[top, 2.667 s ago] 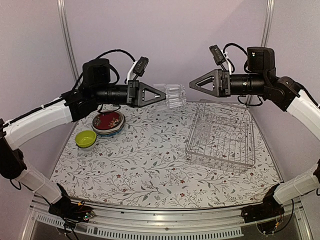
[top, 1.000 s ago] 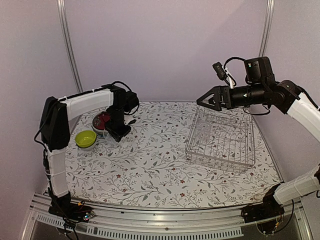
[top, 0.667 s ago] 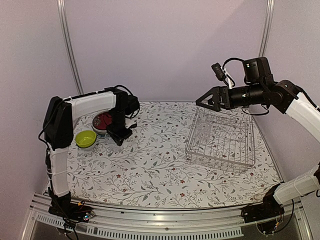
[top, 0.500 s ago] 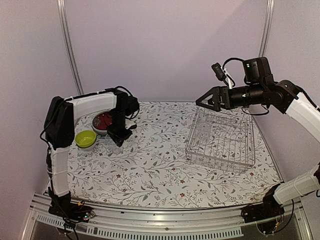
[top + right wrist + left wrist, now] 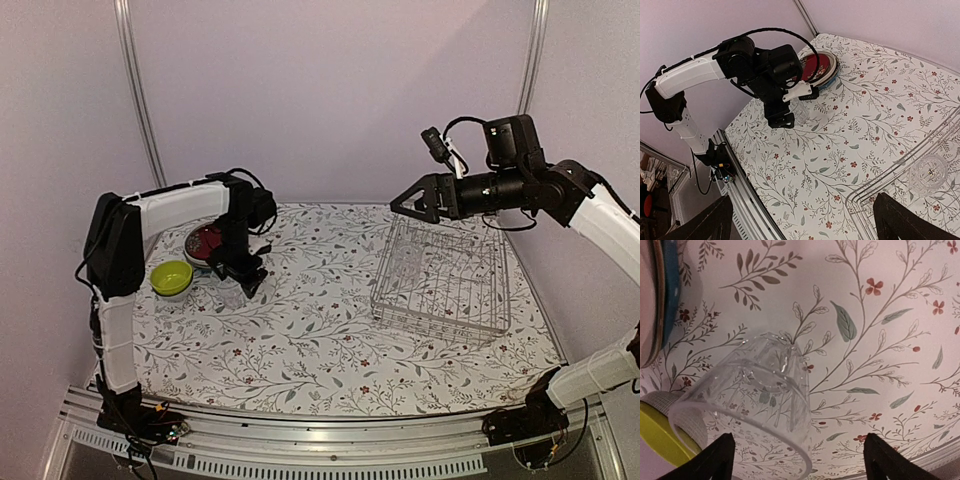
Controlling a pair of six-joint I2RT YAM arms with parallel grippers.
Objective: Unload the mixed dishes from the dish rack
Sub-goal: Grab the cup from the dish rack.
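A clear drinking glass stands upright on the floral table between the spread fingers of my open left gripper, closer to the left finger and not held. From above, the left gripper hangs just over this glass. To its left are the lime-green bowl and a plate stack topped by the red floral plate. The dish rack lies on the right. My right gripper hovers open and empty above its far left corner. Another glass sits inside the rack.
The lime-green bowl rests in a pale bowl close to the released glass. The plate stack's blue rim is just beyond it. The left arm bends over the table's left side. The metal front rail borders the table.
My left gripper came down beside the bowls with the glass, then opened and let it go on the table. The right arm has lowered a little.
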